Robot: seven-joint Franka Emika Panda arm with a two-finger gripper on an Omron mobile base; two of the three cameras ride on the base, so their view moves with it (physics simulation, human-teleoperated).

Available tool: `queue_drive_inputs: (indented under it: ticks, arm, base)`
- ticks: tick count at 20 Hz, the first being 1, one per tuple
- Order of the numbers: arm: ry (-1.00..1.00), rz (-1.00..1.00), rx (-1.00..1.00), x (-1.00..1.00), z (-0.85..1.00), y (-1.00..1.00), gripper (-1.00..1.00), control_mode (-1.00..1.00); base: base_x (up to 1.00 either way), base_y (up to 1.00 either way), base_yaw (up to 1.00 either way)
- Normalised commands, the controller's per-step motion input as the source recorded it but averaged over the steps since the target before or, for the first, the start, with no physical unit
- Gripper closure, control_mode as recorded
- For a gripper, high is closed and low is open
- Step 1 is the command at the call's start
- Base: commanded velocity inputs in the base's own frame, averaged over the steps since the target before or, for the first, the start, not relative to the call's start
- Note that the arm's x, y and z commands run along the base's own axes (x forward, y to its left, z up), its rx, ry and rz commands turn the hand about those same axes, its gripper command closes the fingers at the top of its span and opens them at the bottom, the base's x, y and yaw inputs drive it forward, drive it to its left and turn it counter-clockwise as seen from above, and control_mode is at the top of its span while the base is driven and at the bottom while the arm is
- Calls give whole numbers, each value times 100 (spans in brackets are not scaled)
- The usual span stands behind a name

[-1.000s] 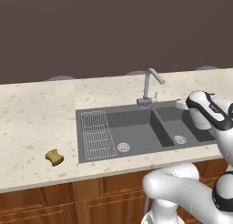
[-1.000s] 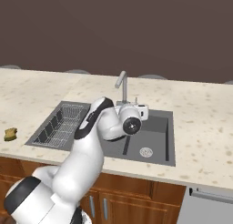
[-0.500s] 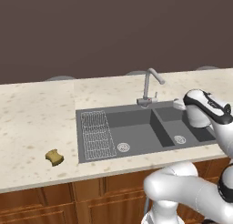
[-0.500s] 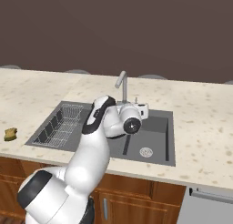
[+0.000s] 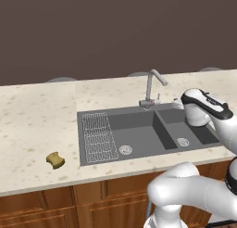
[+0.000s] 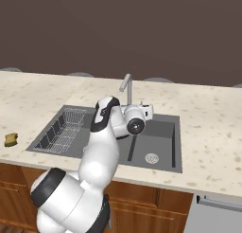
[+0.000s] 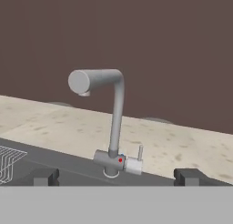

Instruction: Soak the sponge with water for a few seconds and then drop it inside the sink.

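**jaws wide and empty at the faucet, sponge waiting far off on the desk**

the gripper (image 7: 116,176) hangs over the sink (image 5: 139,123) and faces the grey gooseneck faucet (image 7: 111,123). in the hand view its two dark finger tips (image 7: 43,176) stand far apart at the bottom edge with nothing between them, so the jaws are released and hold nothing. the faucet's small lever (image 7: 139,153) sticks up beside the base, and no water can be seen leaving the spout (image 7: 80,82).

the sponge (image 5: 55,160) lies on the speckled desk (image 5: 32,125), well to the left of the sink and near the front edge. it is apart from the wire-grid drainboard (image 5: 99,136) and a long way from the gripper. the right base view shows it too, small and tan at the far left.

judging by where the hand points, the step in hand is probably getting the water running, with the sponge not yet collected.

as for handling, the sponge looks light and soft, so it should give under the jaws rather than slip. its notched, pinched sides offer a natural waist, and closing across that narrow middle from above seems the surest hold. a hard squeeze would likely flatten it. once wet it should be heavier and more slippery, so a grip close to its centre looks safer than one at a corner. its exact turn on the desk is too small to read.
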Motion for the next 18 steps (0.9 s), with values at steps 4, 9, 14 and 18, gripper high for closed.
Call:
queue_drive_inputs:
  ticks: [4,9,14,18]
  arm:
    - [-2,0,0,9,-15,0,-100,-100]
    - [-1,0,0,12,-12,0,-100,-100]
    - [-1,0,0,18,-12,0,-100,-100]
    - [-2,0,0,22,-15,0,-100,-100]
  base:
    - [0,0,0]
    - [0,0,0]
    - [0,0,0]
    - [0,0,0]
